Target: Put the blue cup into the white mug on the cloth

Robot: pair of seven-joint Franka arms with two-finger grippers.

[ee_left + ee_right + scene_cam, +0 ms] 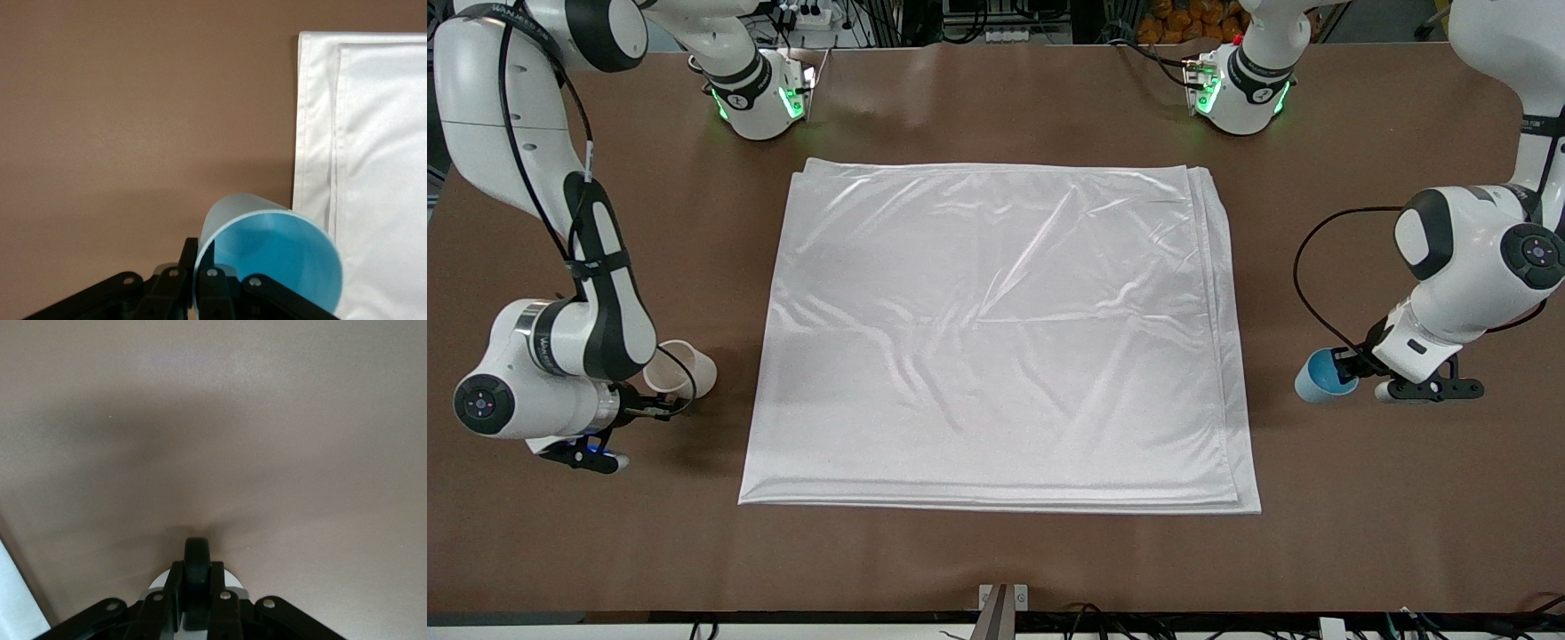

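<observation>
At the left arm's end of the desk (pixel 996 98), the left end effector (pixel 1353 363) pinches the rim of the tilted blue cup (pixel 1323 376), just off the cloth (pixel 996 338) spread mid-desk; at the right arm's end, the right end effector (pixel 660 407) is clamped on the black handle (pixel 198 570) of the tilted white mug (pixel 682 369), likewise beside the cloth

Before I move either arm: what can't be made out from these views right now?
- White mug: front view, right arm covers its base; right wrist view shows only the black handle.
- Blue cup: front view, left gripper hides the grip; left wrist view cuts off its lower rim.
</observation>
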